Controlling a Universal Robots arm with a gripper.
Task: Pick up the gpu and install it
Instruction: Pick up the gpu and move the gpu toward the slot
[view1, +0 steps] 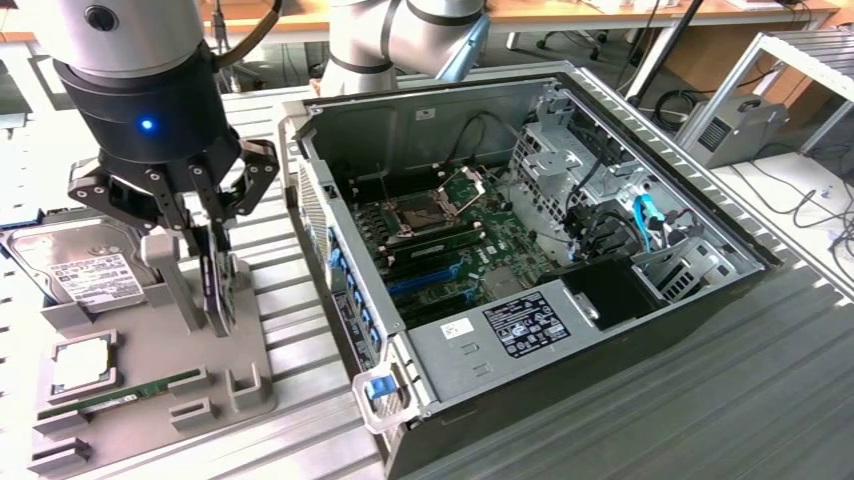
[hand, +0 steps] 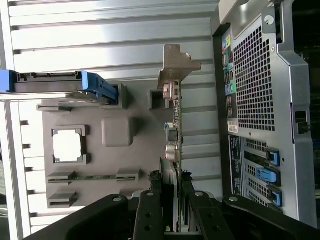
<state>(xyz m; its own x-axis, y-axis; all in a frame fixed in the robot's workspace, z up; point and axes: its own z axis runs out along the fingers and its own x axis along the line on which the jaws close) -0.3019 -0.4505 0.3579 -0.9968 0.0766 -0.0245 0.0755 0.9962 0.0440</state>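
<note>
At the exterior view's left, a hard drive, a CPU and a RAM stick sit in a gray holder. The gpu stands on edge in the holder's right side, with the gripper clamped narrowly on its two faces. Just right lies the open computer case.

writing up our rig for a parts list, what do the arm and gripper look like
The arm is made of silver-grey tubular segments with a dark round joint cap. Its wrist section is a black cylinder with a small blue light, and a brown cable runs beside it. The gripper is black, with two fingers on linkage bars studded with silver pins.
</note>
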